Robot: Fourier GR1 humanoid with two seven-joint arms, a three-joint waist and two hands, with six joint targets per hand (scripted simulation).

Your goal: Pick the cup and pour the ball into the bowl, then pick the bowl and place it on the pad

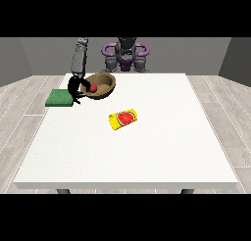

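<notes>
A brown bowl (103, 84) is tilted and raised a little over the table's far left part, with a red ball (92, 88) inside near its left rim. The hand at the view's left (75, 89) is curled round the bowl's left rim. A yellow cup (123, 118) with a red watermelon print lies on its side near the table's middle. A green pad (60, 97) lies flat at the table's left edge, just left of the hand. The other hand does not show.
The white table (147, 152) stretches wide in front and to the right of the cup. The robot's torso (125, 54) stands behind the far edge.
</notes>
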